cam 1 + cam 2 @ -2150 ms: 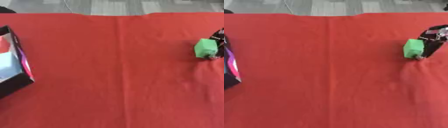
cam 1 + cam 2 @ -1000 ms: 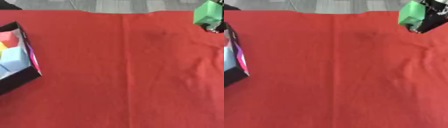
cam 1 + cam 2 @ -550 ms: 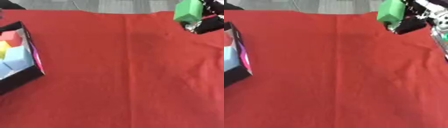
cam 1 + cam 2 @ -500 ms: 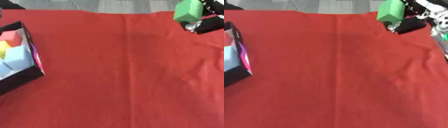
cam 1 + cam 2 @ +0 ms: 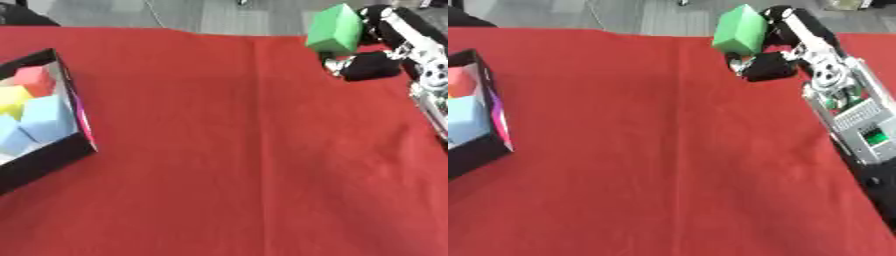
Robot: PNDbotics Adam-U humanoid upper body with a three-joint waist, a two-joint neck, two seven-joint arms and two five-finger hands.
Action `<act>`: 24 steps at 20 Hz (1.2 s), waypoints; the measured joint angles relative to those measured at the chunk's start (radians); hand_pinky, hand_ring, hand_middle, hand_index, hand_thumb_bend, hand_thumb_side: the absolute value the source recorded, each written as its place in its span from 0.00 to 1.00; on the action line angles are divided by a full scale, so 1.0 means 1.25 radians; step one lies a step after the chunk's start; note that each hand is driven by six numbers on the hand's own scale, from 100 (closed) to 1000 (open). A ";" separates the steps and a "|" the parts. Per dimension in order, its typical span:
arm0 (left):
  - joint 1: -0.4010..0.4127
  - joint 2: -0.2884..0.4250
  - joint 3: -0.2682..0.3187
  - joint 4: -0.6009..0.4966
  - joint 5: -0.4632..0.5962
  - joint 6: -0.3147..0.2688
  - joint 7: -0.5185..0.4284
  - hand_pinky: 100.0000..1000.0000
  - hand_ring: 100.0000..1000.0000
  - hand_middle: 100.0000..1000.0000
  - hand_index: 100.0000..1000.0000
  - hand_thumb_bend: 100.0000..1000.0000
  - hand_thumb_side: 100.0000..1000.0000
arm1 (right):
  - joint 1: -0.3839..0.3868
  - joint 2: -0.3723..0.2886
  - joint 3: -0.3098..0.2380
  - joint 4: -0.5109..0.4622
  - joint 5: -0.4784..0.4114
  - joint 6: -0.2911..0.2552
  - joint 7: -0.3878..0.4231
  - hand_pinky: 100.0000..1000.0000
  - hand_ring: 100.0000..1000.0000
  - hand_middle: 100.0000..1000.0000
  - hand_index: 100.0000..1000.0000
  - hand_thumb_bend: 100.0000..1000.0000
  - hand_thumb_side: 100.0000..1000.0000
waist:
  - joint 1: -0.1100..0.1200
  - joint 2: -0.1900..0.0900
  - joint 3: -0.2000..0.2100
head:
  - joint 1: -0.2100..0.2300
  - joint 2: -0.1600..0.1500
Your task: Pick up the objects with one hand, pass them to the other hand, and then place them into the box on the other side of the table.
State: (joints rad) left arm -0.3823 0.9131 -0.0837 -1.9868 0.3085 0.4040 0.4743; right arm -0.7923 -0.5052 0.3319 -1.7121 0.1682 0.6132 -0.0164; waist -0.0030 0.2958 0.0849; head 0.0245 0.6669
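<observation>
Up at the far right, in the left eye view, my right hand (image 5: 372, 55) gripped the green block (image 5: 335, 28) aloft; a slip would have dropped it onto the red table. The box (image 5: 52, 145) sat far left.

Seen from the right eye, open cloth lay between; my left hand never showed.

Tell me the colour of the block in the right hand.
Green block, clearest in the right eye view.
</observation>
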 measured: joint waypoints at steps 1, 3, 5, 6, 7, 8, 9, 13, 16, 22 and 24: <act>-0.005 0.005 0.000 0.000 -0.002 -0.002 -0.006 0.79 0.69 0.60 0.75 0.00 0.55 | -0.001 0.009 0.007 0.002 -0.002 -0.003 -0.008 0.84 0.58 0.42 0.46 0.00 0.00 | 0.000 0.000 0.002 | 0.000 0.001; -0.015 0.020 -0.004 0.000 -0.008 -0.006 -0.023 0.79 0.69 0.60 0.75 0.00 0.53 | -0.005 0.025 0.023 0.007 -0.006 -0.008 -0.019 0.84 0.58 0.42 0.47 0.00 0.00 | 0.000 -0.005 0.004 | 0.002 0.007; -0.029 0.036 -0.011 0.000 -0.020 -0.010 -0.048 0.78 0.69 0.60 0.75 0.00 0.51 | -0.007 0.038 0.038 0.011 -0.007 -0.015 -0.026 0.84 0.58 0.42 0.47 0.00 0.00 | 0.000 -0.010 0.006 | 0.005 0.008; -0.037 0.044 -0.015 0.000 -0.028 -0.010 -0.063 0.78 0.70 0.61 0.76 0.00 0.50 | -0.007 0.045 0.045 0.014 -0.008 -0.018 -0.029 0.84 0.58 0.42 0.47 0.00 0.00 | 0.000 -0.010 0.007 | 0.007 0.011; -0.046 0.051 -0.021 0.000 -0.038 -0.010 -0.081 0.78 0.70 0.61 0.76 0.00 0.49 | -0.007 0.052 0.052 0.016 -0.009 -0.021 -0.032 0.84 0.58 0.42 0.47 0.00 0.00 | 0.000 -0.010 0.008 | 0.008 0.014; -0.056 0.058 -0.028 0.000 -0.048 -0.009 -0.103 0.78 0.71 0.61 0.76 0.00 0.48 | -0.007 0.060 0.059 0.020 -0.009 -0.025 -0.036 0.84 0.58 0.42 0.47 0.00 0.00 | 0.000 -0.010 0.008 | 0.010 0.014; -0.064 0.063 -0.035 0.000 -0.058 -0.007 -0.126 0.78 0.71 0.62 0.77 0.00 0.47 | -0.007 0.067 0.065 0.024 -0.009 -0.029 -0.040 0.84 0.58 0.42 0.47 0.00 0.00 | 0.000 -0.011 0.010 | 0.011 0.015; -0.108 0.079 -0.074 0.000 -0.111 0.000 -0.230 0.78 0.73 0.65 0.78 0.00 0.42 | -0.011 0.096 0.090 0.041 -0.009 -0.045 -0.055 0.84 0.58 0.43 0.47 0.00 0.00 | 0.001 -0.013 0.011 | 0.013 0.021; -0.145 0.086 -0.111 0.000 -0.158 -0.002 -0.314 0.78 0.74 0.66 0.79 0.00 0.41 | -0.017 0.114 0.108 0.052 -0.008 -0.055 -0.060 0.84 0.58 0.43 0.47 0.00 0.00 | 0.002 -0.013 0.013 | 0.013 0.021; -0.219 0.086 -0.191 -0.001 -0.248 -0.004 -0.455 0.78 0.76 0.70 0.81 0.00 0.41 | -0.024 0.136 0.132 0.064 -0.005 -0.073 -0.079 0.85 0.58 0.43 0.47 0.00 0.00 | 0.009 -0.015 0.015 | 0.013 0.022; -0.241 0.085 -0.218 -0.001 -0.275 -0.003 -0.494 0.78 0.77 0.71 0.81 0.00 0.44 | -0.029 0.142 0.141 0.068 -0.005 -0.079 -0.085 0.85 0.58 0.43 0.47 0.00 0.00 | 0.010 -0.015 0.015 | 0.013 0.024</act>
State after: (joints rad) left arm -0.6834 1.0195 -0.3566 -1.9875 -0.0352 0.4000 -0.1437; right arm -0.8284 -0.3274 0.5085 -1.6275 0.1624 0.5143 -0.1231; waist 0.0098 0.2766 0.1042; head 0.0403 0.6969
